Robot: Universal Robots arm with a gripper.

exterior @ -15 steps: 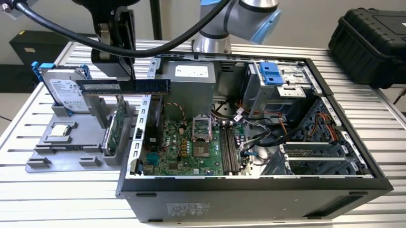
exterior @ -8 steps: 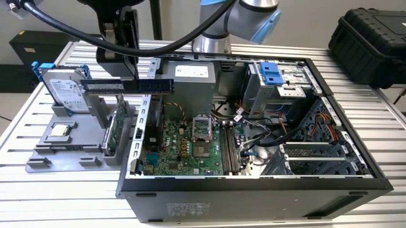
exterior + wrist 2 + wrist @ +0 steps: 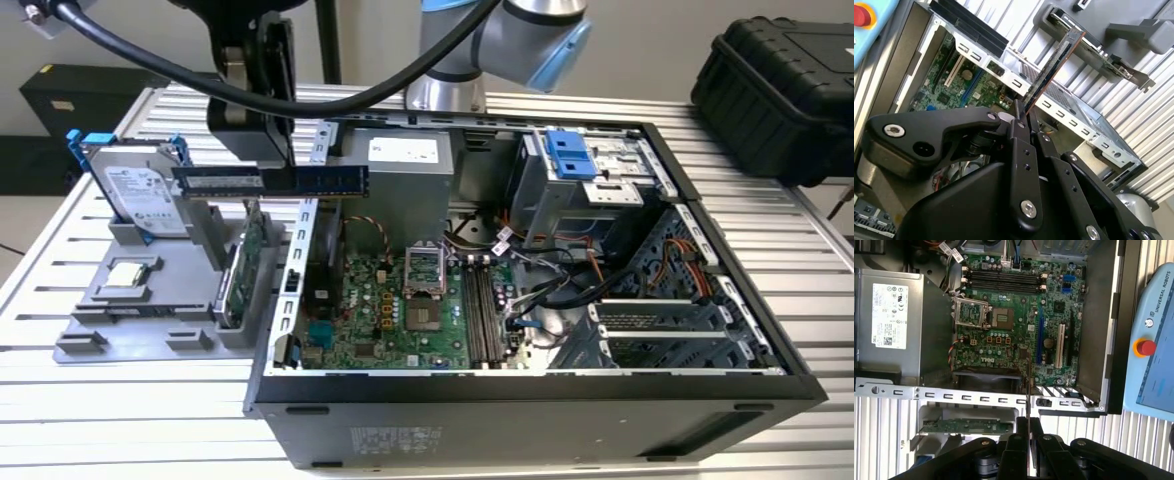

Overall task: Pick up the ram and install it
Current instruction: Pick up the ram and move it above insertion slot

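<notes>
1. Gripper [image 3: 275, 158] is clamping the ram [image 3: 320, 180]. We are seeing the fingers closed down to the board's thickness and pinching it near mid-length.
2. We are seeing the ram hanging in the air, level and standing on edge. It is sticking out on both sides of the fingers in the exterior view and touching nothing else.
3. In both wrist views the ram [image 3: 1054, 65] [image 3: 1027, 390] is showing edge-on, running straight out from the gripper [image 3: 1021, 111] [image 3: 1028, 421].
4. Right below the gripper we are seeing the slotted wall of the computer case [image 3: 954, 394]. The expansion card [image 3: 966, 426] is standing upright in the grey fixture [image 3: 134, 330] just outside that wall.
5. The motherboard [image 3: 1019, 335] is lying flat inside the case, below and beyond the gripper.
6. The memory slots [image 3: 1001, 282] are sitting well apart from the gripper, past the processor socket [image 3: 971, 315].
7. The power supply [image 3: 894, 325] is sitting inside the case, near the gripper.
8. On the gripper's side away from the case, the hard drive [image 3: 134, 190] is standing in the fixture, and the processor chip [image 3: 127, 275] is lying flat near it.
9. The teach pendant [image 3: 1159, 360] is lying outside the case, well apart from the gripper.
</notes>
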